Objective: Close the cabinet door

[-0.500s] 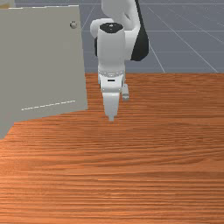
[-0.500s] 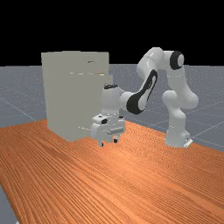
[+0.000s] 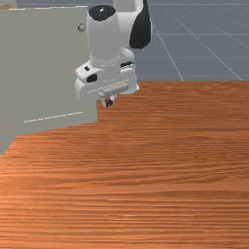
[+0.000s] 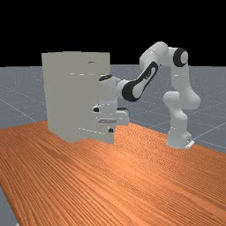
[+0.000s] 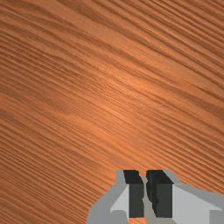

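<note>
Grey gridded floor lies beyond the orange-brown tabletop. Cabinet door, with round knob: apparently ajar, at the front view's left, its position unchanged from the earlier frame. Gripper: raised, turned about its upright axis, and shifted toward the front view's left, so that it now overlaps the door's free edge. Jaws: closed, their tips together with nothing between them. The change brings the hand nearer to the panel in the front view, but the closing itself appears not to have begun; a sideways push near the free edge is the likely next step, with a risk of sliding past it.

Partly obscured: the door's free edge, behind the hand; the knob's rim, beside the arm; part of the cabinet, behind the arm in the far view. Contact between hand and door cannot be determined.
</note>
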`<action>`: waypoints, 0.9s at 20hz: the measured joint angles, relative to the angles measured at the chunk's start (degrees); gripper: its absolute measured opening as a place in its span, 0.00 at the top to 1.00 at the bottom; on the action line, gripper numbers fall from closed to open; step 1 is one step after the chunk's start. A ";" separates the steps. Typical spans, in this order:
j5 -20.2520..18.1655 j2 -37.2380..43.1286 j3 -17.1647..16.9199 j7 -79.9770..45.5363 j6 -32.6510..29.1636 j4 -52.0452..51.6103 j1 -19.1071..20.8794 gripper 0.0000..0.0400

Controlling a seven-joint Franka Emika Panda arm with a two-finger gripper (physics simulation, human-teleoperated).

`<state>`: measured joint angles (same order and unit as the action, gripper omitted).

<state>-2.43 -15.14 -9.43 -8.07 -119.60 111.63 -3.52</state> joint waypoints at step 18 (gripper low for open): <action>-3.94 14.19 -9.29 -21.62 13.14 12.51 -2.82 1.00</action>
<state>-6.37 -0.96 -18.72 -29.69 -106.46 124.14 -6.33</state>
